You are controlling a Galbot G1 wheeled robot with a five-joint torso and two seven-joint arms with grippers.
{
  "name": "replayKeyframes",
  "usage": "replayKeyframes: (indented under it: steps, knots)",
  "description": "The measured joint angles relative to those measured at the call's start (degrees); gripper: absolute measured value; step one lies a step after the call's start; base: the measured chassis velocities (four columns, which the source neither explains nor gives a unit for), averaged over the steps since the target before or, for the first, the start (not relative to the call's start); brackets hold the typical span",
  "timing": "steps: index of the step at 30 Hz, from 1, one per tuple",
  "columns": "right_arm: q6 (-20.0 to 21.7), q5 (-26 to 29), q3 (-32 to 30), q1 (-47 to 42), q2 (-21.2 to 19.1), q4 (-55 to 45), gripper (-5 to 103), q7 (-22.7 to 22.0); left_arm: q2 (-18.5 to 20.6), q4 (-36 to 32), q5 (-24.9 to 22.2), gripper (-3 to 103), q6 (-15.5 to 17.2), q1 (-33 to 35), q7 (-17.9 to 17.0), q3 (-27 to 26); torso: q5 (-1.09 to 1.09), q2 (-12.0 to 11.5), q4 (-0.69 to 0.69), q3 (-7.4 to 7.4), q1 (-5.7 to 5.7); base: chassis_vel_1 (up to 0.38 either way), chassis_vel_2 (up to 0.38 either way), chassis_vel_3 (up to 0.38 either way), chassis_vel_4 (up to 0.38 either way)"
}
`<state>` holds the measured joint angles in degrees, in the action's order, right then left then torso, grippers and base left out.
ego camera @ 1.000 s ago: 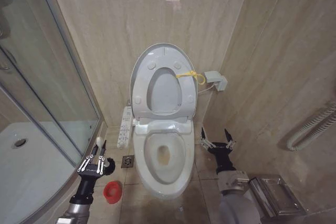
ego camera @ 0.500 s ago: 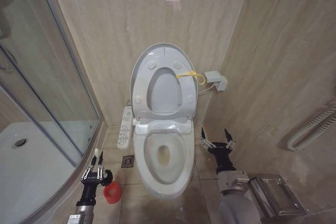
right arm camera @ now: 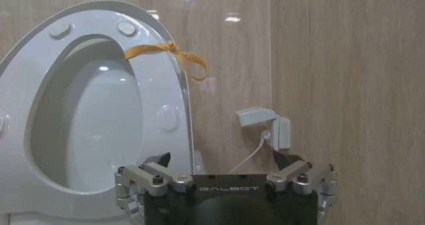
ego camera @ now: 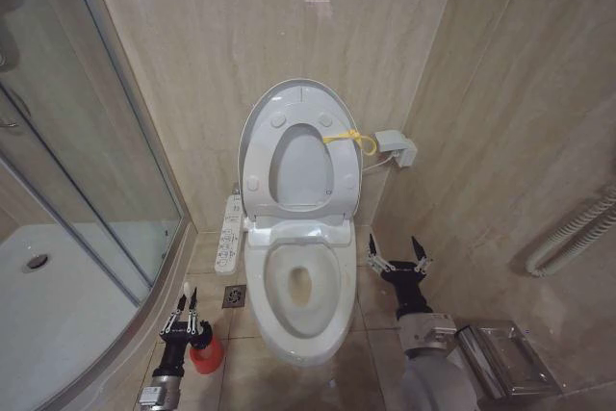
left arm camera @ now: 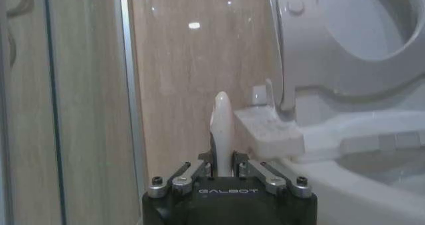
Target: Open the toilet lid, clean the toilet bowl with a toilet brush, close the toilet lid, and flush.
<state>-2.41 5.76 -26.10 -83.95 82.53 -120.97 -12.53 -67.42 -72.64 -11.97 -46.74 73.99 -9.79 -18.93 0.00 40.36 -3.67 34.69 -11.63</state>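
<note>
Left hand [ego camera: 186,297] lowered, gripping toilet brush [left arm camera: 221,130] | bristles hidden | right hand [ego camera: 396,250] open

My left gripper [ego camera: 187,297] sits low over the tiled floor [ego camera: 248,372] left of the toilet bowl [ego camera: 300,301], its fingers pinched on the white handle of the toilet brush [ego camera: 185,289], directly above the red holder [ego camera: 205,354]. My right gripper [ego camera: 396,251] hangs right of the bowl, fingers spread wide. The toilet lid [ego camera: 300,146] stands upright against the wall, a yellow cord [ego camera: 350,140] at its right edge.
</note>
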Motion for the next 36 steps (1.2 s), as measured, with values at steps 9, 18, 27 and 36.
replayKeyframes:
  steps: [9, 18, 27, 36]
  knots:
    - [0.0, 0.0, 0.0, 0.0, 0.0, 0.0, 100, 0.0, -0.32, 6.06, -0.16, 19, -0.1, -3.57, 0.89, 1.64, 0.0, 0.0, -0.01, 0.0, 0.0, 0.0, 0.0, 0.0, 0.0]
    - [0.0, 0.0, 0.0, 0.0, 0.0, 0.0, 100, 0.0, -0.23, 11.12, -0.72, 19, -0.11, -6.66, 1.84, 2.83, 0.0, 0.0, 0.0, 0.0, 0.0, 0.0, 0.0, 0.0, 0.0]
    - [0.0, 0.0, 0.0, 0.0, 0.0, 0.0, 100, 0.0, -1.41, 13.01, -1.48, 19, -0.11, -7.62, 2.96, 4.44, 0.0, 0.0, 0.0, 0.0, 0.0, 0.0, 0.0, 0.0, 0.0]
    - [0.0, 0.0, 0.0, 0.0, 0.0, 0.0, 100, 0.0, -1.43, 19.01, -1.34, 19, -0.09, -9.88, 4.2, 5.26, 0.0, 0.0, 0.0, 0.0, 0.0, 0.0, 0.0, 0.0, 0.0]
